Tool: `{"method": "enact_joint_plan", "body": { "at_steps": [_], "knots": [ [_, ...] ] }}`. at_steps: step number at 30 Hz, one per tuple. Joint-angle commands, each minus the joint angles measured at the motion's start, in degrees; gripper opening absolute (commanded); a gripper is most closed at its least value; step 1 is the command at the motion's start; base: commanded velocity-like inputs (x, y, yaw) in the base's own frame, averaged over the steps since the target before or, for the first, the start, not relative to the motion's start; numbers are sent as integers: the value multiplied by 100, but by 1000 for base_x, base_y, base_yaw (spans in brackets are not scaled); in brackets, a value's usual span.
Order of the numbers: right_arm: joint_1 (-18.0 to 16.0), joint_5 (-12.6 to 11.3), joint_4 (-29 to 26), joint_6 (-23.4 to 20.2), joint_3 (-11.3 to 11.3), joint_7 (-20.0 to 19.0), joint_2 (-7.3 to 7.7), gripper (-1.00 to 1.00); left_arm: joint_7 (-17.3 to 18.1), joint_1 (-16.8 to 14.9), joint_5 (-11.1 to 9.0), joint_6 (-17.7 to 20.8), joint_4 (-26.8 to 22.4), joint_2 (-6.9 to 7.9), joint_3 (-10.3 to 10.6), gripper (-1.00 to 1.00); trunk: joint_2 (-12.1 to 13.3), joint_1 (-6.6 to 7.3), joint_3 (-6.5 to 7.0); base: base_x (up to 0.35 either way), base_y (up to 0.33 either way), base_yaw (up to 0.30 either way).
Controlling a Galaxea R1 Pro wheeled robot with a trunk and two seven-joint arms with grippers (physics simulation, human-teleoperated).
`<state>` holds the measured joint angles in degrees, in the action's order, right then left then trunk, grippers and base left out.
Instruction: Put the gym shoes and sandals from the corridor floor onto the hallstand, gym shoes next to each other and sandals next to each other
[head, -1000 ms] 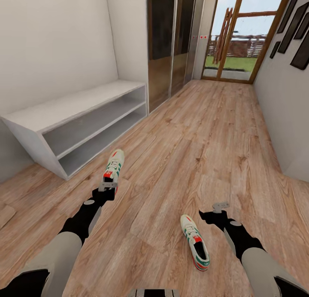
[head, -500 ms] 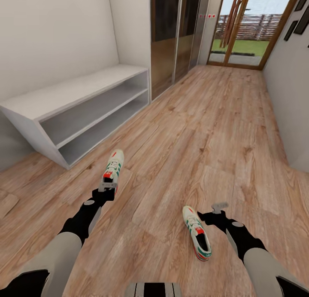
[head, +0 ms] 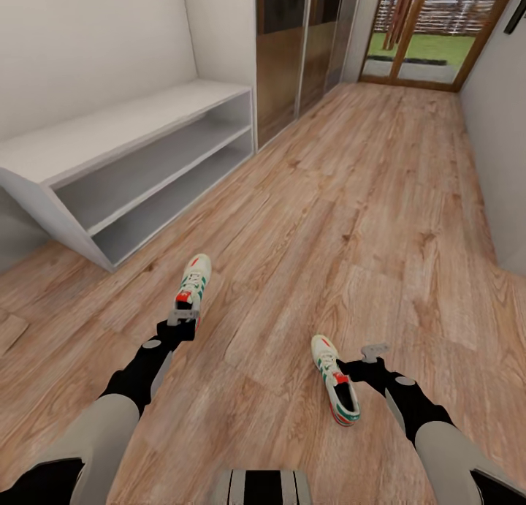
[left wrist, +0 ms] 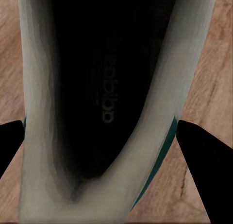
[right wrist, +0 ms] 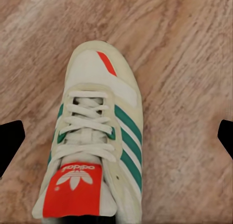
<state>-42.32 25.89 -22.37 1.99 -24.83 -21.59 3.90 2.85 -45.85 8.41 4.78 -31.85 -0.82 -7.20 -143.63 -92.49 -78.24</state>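
One cream-white gym shoe [head: 194,280] with teal stripes is held at its heel by my left gripper [head: 183,316], just above the wood-plank corridor floor [head: 351,220]. In the left wrist view its dark opening [left wrist: 104,102] sits between my fingers [left wrist: 201,158], which press on its sides. The second gym shoe [head: 334,379] lies on the floor just left of my right gripper [head: 375,352]. My right gripper [right wrist: 119,136] hangs open over that shoe [right wrist: 97,136]. The light-grey hallstand [head: 109,136] stands at the left wall with both shelves bare. The two sandals are out of view.
A glass-fronted wardrobe [head: 292,44] stands beyond the hallstand, and a glazed door [head: 424,30] closes the corridor's far end. The right wall [head: 508,161] runs close by. A flat tan object [head: 9,331] lies at the left edge.
The camera has moved, so the floor and hallstand sit higher in the picture. The left shoe has stayed fixed in my left gripper. The floor shoe now lies closer to my right gripper.
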Motion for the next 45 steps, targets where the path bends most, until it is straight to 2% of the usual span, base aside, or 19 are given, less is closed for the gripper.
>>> {"method": "enact_joint_plan", "body": {
  "at_steps": [1,5,8,9,14,19,23,27,34,45],
  "knots": [
    [-5,57,1,21,-49,-38,-5,100,31,-9,57,31,-14,-10,-44,-100,-3,-1,-36,0,0,0],
    [-5,56,1,21,-49,-38,-6,100,19,-59,43,75,-110,-26,-44,-100,-9,-11,-161,0,0,0],
    [-5,56,-1,21,-49,-32,-6,100,15,-75,42,111,-387,-146,-44,-100,-13,-19,-255,0,0,0],
    [-5,56,-2,21,-49,-31,-6,100,15,-78,53,146,-508,-209,-42,-100,-13,-19,-264,0,0,0],
    [-5,56,-4,21,-54,-28,-9,100,19,-78,63,471,-774,-321,-42,-100,-13,-19,-289,0,0,0],
    [29,56,29,29,-40,-3,26,100,22,-6,73,551,-849,-290,-22,-100,-13,-19,-292,0,0,0],
    [39,74,158,23,-46,-9,-20,100,23,-15,79,542,-855,-313,-31,-100,-13,-19,-292,0,0,0],
    [63,82,28,21,-48,-12,-62,100,18,-13,81,594,-963,-329,-24,-100,-13,-19,-292,-12,0,0],
    [74,75,6,21,-49,-12,-57,100,22,-4,82,618,-1191,-334,-9,-100,-13,-19,-292,-202,0,0],
    [74,81,4,21,-49,-12,-51,100,30,-3,84,620,-1481,-346,8,-100,-13,-19,-292,-27,0,0]
  ]
}}
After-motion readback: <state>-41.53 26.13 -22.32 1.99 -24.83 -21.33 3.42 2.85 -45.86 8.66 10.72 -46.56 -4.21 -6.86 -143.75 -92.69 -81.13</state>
